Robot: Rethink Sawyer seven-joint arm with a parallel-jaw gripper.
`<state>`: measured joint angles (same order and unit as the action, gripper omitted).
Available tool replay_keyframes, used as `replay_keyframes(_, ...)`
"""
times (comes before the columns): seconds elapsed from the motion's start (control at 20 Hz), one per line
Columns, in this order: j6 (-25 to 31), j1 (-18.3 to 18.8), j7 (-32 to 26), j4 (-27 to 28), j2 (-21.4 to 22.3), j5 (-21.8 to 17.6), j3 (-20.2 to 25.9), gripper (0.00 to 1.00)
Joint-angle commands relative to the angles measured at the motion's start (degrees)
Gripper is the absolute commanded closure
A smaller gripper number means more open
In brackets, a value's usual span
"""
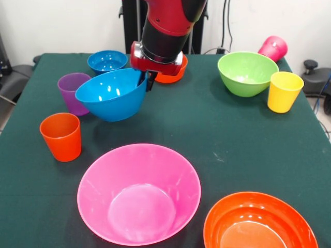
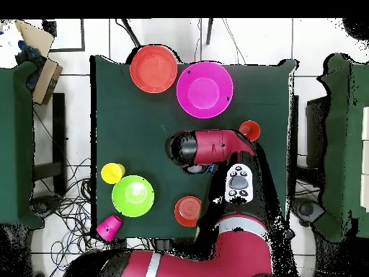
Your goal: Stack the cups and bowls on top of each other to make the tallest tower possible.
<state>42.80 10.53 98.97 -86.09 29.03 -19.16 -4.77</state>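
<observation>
Your gripper [image 1: 148, 80] has its dark fingers [image 1: 150, 81] pinched over the right rim of the medium blue bowl [image 1: 112, 94], one finger outside the wall and the other apparently inside. The bowl hangs tilted, its mouth turned toward the camera, its underside looking just off the green table [image 1: 207, 129], though you cannot be sure of the gap.

The purple cup [image 1: 70, 91] stands upright just beside that bowl, partly hidden behind its rim. In front of it is the orange cup [image 1: 61, 136], upright and apart. The small blue bowl [image 1: 107, 61] sits farther back, and the small orange bowl [image 1: 173, 73] shows only as a sliver behind the wrist.

The very large pink bowl [image 1: 138, 192] rests at the near edge, with the large orange bowl [image 1: 260, 223] next to it, not touching. Across the table the lime green bowl [image 1: 247, 72] stands with the yellow cup [image 1: 283, 91] just beside it, and the magenta cup [image 1: 273, 48] lies on its side at the far corner.

In the overhead view the arm [image 2: 216, 148] covers the held bowl.
</observation>
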Motion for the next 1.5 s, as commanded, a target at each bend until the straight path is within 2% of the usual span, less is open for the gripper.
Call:
replay_keyframes(0.05, 3.6, 0.2, -3.2, 3.8, -0.8, -0.1, 7.2, 1.00)
replay_keyframes(0.65, 5.0, 0.3, -3.5, 4.9, -1.2, -0.3, 7.5, 1.00)
replay_keyframes(1.5, 12.0, 0.8, -5.0, 9.0, -1.3, 0.8, 9.2, 1.00)
